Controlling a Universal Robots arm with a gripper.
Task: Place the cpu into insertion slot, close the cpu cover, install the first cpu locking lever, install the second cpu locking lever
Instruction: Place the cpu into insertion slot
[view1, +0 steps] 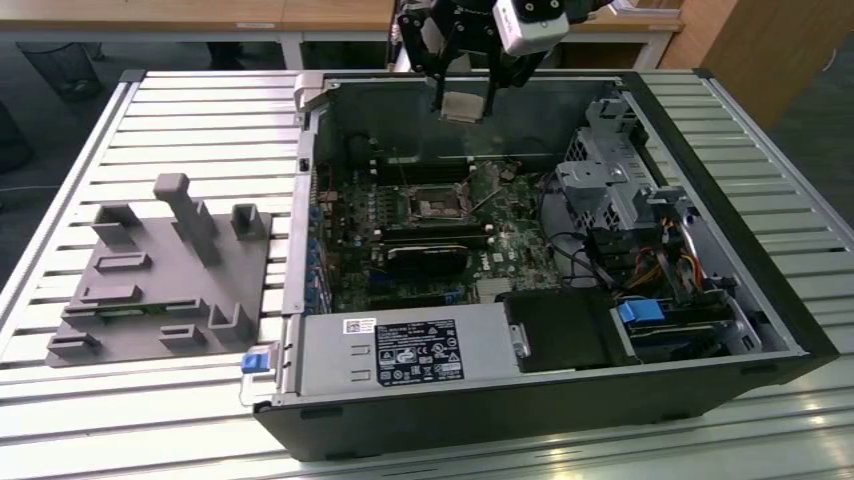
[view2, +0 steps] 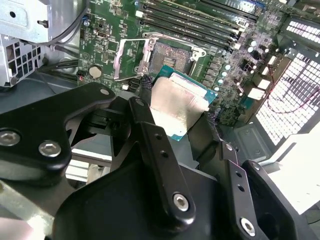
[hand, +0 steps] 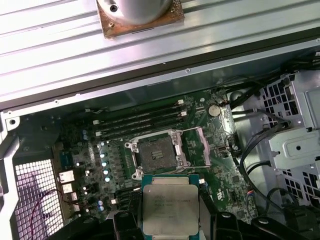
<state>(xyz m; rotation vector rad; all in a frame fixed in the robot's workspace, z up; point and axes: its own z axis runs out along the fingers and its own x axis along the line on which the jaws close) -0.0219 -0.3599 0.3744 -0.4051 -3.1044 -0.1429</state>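
The gripper (view1: 461, 98) clamps the cpu (hand: 170, 210) flat above the motherboard's bare insertion slot (hand: 156, 154); the cpu cover (hand: 204, 145) stands open to admit it.

Bright, even light; glare streaks the slatted table (view1: 200, 120), computer case (view1: 534, 425) interior dimmer

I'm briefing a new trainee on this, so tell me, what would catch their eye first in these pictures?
The gripper holds the cpu in mid-air over the open computer case. Below, on the green board, the slot lies bare, with its cover flipped open beside it. A grey fixture sits outside the case at the exterior view's left.
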